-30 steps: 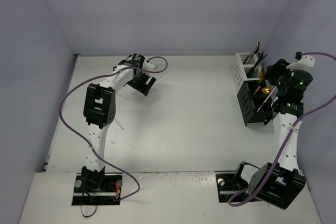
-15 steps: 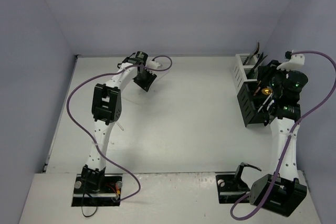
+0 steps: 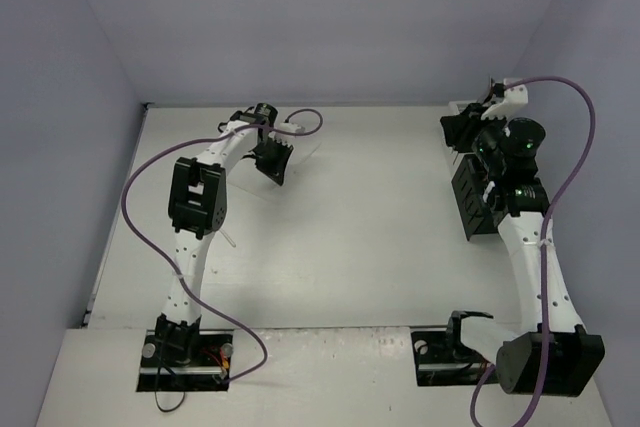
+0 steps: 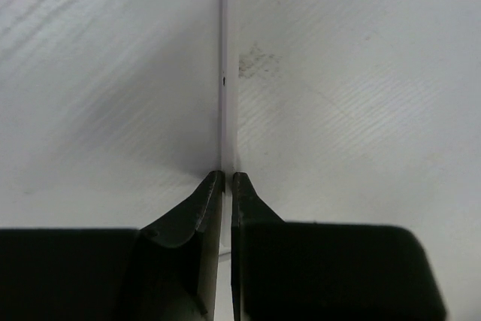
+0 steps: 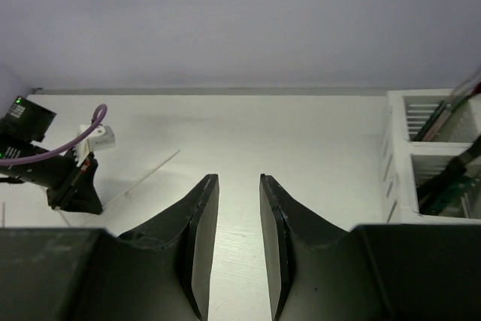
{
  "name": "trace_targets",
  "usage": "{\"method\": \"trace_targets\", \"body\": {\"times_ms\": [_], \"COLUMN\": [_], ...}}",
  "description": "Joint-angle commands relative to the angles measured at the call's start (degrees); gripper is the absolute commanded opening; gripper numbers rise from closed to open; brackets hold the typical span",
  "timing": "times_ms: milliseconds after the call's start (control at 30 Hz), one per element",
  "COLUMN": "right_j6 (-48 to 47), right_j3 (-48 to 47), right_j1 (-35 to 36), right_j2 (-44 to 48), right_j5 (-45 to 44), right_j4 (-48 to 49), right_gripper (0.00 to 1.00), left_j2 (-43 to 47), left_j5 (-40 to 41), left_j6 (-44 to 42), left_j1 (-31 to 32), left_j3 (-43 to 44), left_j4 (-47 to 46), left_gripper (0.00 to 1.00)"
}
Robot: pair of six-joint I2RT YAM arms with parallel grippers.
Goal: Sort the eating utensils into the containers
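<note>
Only the left wrist view shows the grip: the left gripper is clenched on a thin, pale, straight chopstick that runs to the top edge. The right wrist view shows the right gripper slightly parted and empty; farther, at the right edge, the white holder contains dark-handled pieces.
</note>
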State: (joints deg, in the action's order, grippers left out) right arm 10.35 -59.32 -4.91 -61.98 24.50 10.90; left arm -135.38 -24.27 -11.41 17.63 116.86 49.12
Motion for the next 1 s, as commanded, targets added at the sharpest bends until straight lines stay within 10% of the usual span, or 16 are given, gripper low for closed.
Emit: {"method": "trace_targets", "body": {"times_ms": [0, 533, 767, 967], "right_j6": [2.2, 19.1, 23.4, 26.1], "right_j3": [-4.3, -11.5, -14.2, -16.6], "right_j1": [5.8, 19.4, 24.6, 26.0], "right_j2": [-2.7, -16.2, -20.7, -25.6], "right_j5": [-3.7, 5.9, 9.1, 10.1], "right_j4": [4.1, 11.1, 16.1, 16.2], "right_gripper": [0.28, 0.61, 0.8, 0.77], "left_j2": [8.3, 41.0, 44.7, 46.7], "left_j5": [-9.4, -30.6, -30.8, -30.4], "left_j6": [8.1, 48.1, 48.5, 46.0], "left_j1": [0.0, 0.7, 4.7, 9.0], "left_j3": [1.1, -36.0, -36.7, -36.4], "left_j4": [2.4, -52.3, -53.7, -53.7], "left_gripper": [0.0, 0.0, 0.0, 0.0]}}
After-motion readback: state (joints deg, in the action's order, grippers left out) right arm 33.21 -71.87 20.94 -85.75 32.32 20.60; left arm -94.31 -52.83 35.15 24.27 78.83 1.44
